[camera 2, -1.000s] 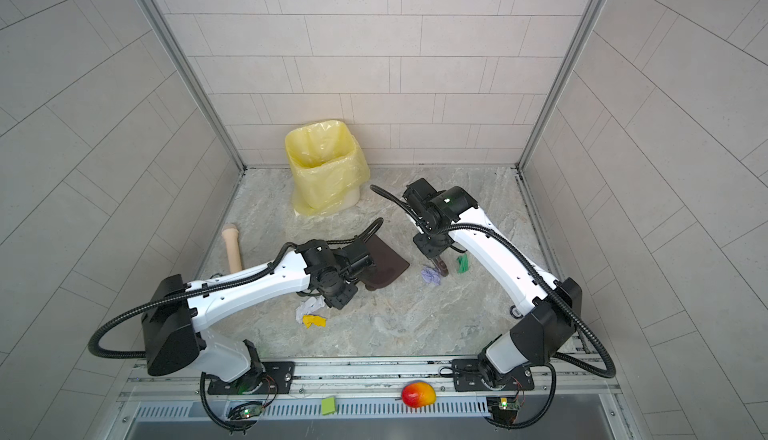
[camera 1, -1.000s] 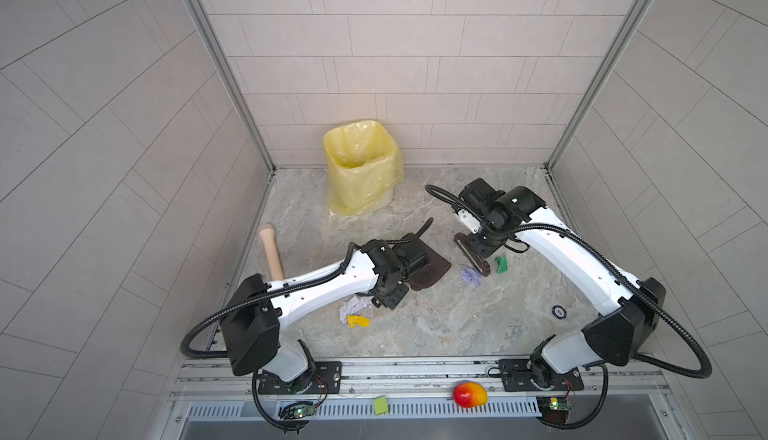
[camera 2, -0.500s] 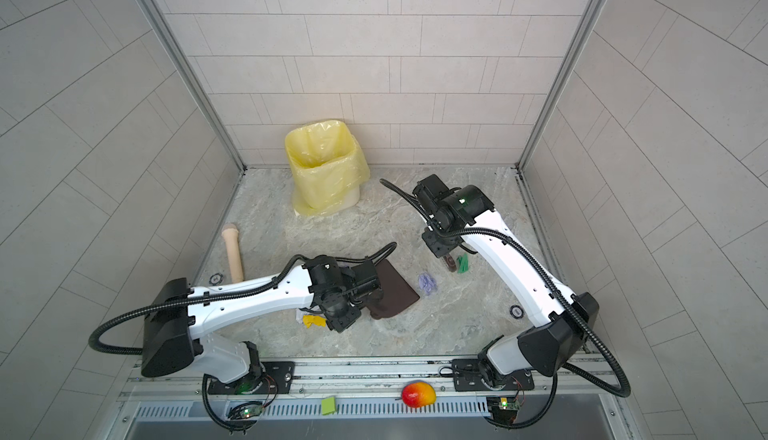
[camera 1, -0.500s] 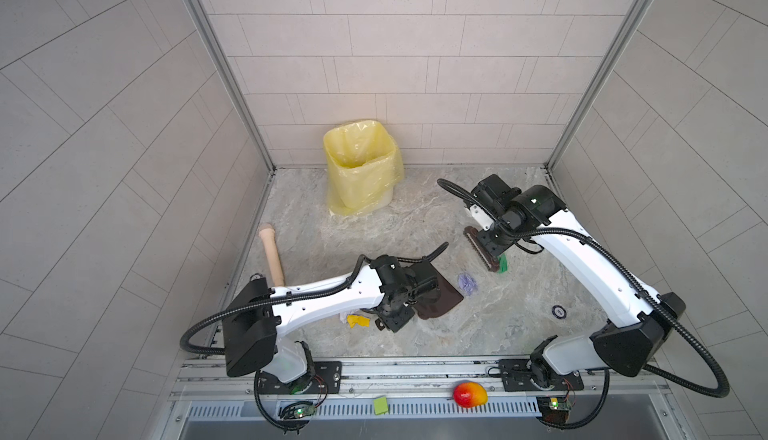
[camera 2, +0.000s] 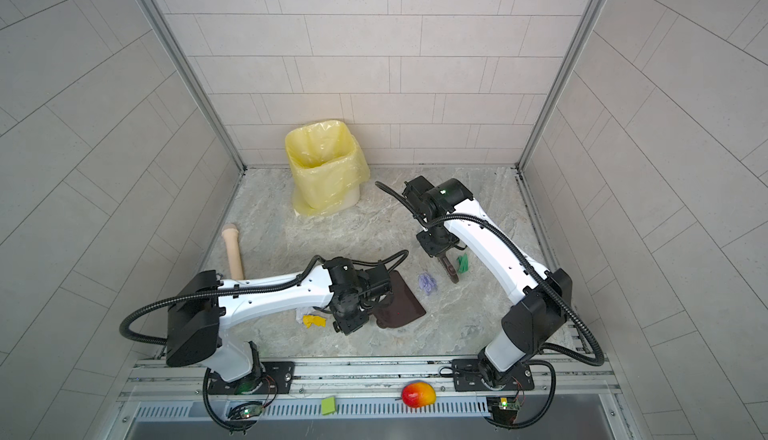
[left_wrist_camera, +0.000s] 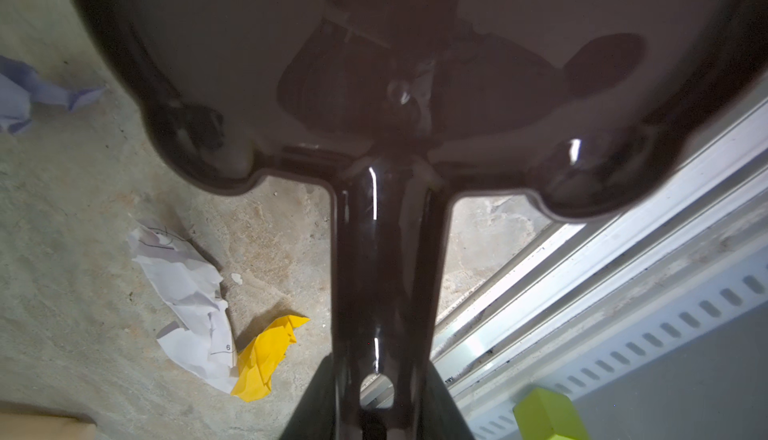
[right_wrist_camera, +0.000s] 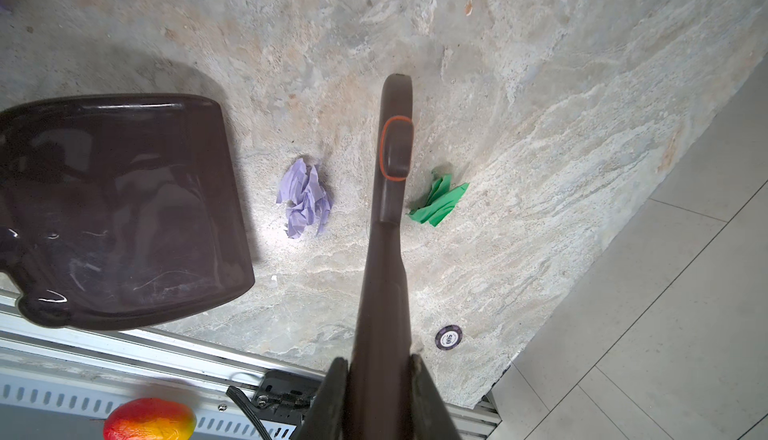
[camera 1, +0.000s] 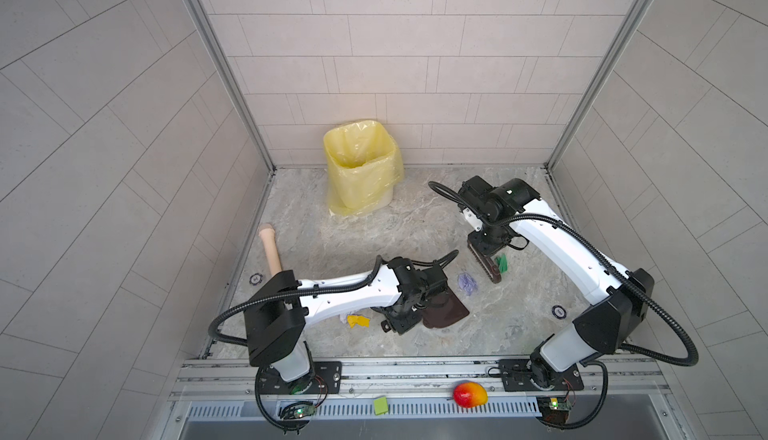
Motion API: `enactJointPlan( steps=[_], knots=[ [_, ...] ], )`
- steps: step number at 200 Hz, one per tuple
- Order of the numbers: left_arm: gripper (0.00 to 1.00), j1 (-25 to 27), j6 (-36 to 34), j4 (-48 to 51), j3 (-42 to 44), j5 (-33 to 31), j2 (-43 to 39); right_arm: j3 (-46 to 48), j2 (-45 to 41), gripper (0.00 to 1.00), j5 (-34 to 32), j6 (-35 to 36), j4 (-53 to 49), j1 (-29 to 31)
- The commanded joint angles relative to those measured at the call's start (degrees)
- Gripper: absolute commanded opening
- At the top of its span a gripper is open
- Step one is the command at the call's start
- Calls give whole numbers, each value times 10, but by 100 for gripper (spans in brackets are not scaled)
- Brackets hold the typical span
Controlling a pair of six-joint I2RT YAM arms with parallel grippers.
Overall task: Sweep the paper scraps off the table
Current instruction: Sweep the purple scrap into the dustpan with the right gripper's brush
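Sweep step: right pincer (right_wrist_camera: 380,396) is clamped on the brush (right_wrist_camera: 390,209) handle, left pincer (left_wrist_camera: 384,400) on the dustpan (right_wrist_camera: 124,209) handle.
The lavender scrap (right_wrist_camera: 305,199) lies between brush and pan mouth, the green scrap (right_wrist_camera: 438,203) just beyond the brush. The white scrap (left_wrist_camera: 187,292) and yellow scrap (left_wrist_camera: 266,355) are left behind the pan on the worktop (camera 1: 374,242). The pan lip is best kept flat, and both near scraps drawn in by one low stroke.

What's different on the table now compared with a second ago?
The left gripper, holding the dustpan throughout, pulled it toward the front rail and slightly right. The right gripper kept the brush between the lavender scrap and green scrap, shifting it only slightly. The lavender scrap shifted slightly toward the front; the green scrap, the yellow scrap and the bin stayed put.
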State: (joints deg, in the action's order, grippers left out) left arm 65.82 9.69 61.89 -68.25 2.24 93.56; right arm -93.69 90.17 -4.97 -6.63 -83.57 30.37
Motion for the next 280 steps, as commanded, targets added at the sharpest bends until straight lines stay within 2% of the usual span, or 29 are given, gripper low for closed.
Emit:
enactJointPlan(
  steps=[1,62,135,182,226,280],
  knots=[
    [0,7,-15,-3,-9,-22,10,1,-6,0,13,-14,-22,4],
    [0,11,-15,-29,7,-48,15,6,-3,0,43,-25,-28,25],
    [0,12,-21,-39,17,-42,31,0,-12,0,57,-39,-26,40],
    [0,12,-22,-48,21,-39,33,-19,-22,0,17,-32,-51,24],
    [0,12,-24,-56,22,-34,38,-12,-25,0,9,-25,-50,2],
    [0,12,-23,-58,23,-32,42,18,-22,0,44,-33,-36,15]
  ],
)
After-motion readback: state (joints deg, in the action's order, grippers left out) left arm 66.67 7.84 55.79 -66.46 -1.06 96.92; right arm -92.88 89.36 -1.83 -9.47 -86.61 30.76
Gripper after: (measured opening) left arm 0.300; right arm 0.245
